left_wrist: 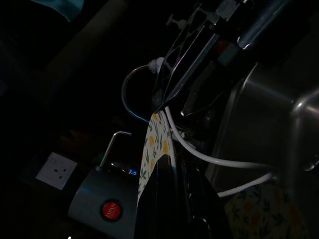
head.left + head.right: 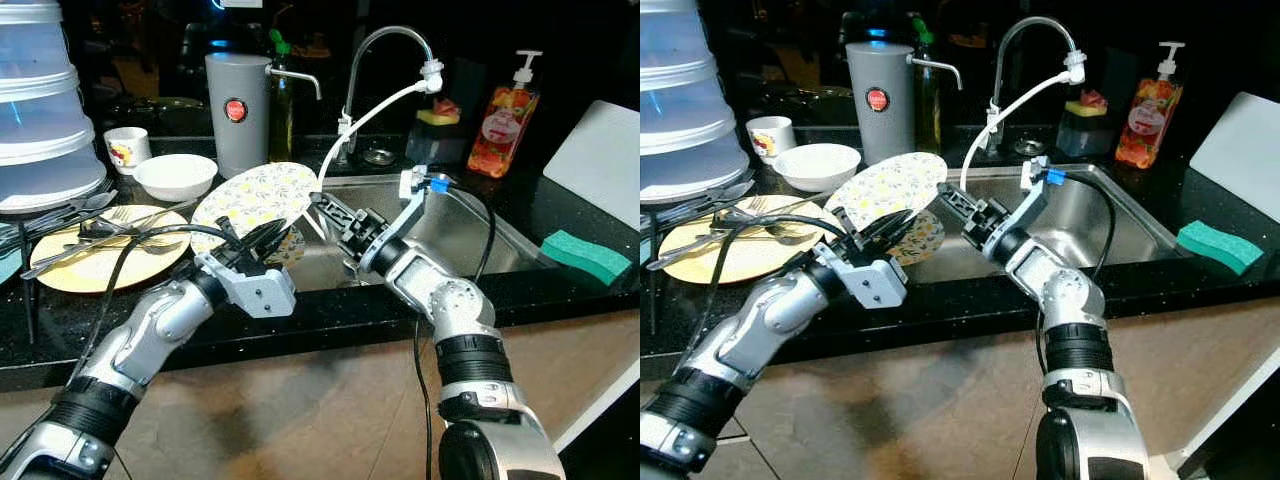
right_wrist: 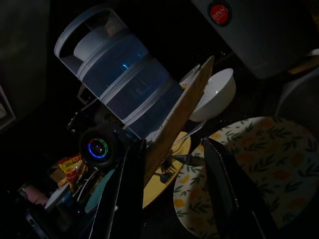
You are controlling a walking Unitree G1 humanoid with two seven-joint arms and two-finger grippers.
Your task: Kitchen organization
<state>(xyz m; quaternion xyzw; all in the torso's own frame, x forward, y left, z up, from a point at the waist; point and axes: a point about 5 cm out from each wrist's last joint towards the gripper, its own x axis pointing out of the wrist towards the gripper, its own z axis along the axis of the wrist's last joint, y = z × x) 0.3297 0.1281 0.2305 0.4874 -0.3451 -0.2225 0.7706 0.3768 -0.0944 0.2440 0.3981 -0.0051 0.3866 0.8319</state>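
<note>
Our left gripper (image 2: 262, 238) is clamped on the near edge of a floral plate (image 2: 256, 200), holding it tilted above the counter's front edge, just left of the sink (image 2: 455, 232). Our right gripper (image 2: 328, 212) reaches in from the sink side with its two black fingers (image 3: 130, 185) spread wide, one on each side of the plate's far rim; we cannot tell whether they touch it. A second floral plate (image 3: 251, 164) lies flat below the raised one, at the sink's left edge. Further left on the black counter (image 2: 330, 318) sits a yellow plate (image 2: 100, 262) with forks (image 2: 90, 232) piled on it, and behind it a white bowl (image 2: 175, 176) and a small printed cup (image 2: 127, 149). A stack of clear blue containers (image 2: 38, 110) stands at the far left. Behind the raised plate is a grey water filter with a red badge, then the curved tap (image 2: 385, 70) with a white hose. A soap bottle (image 2: 503, 122) stands behind the sink, and a green sponge (image 2: 586, 256) lies to its right.
</note>
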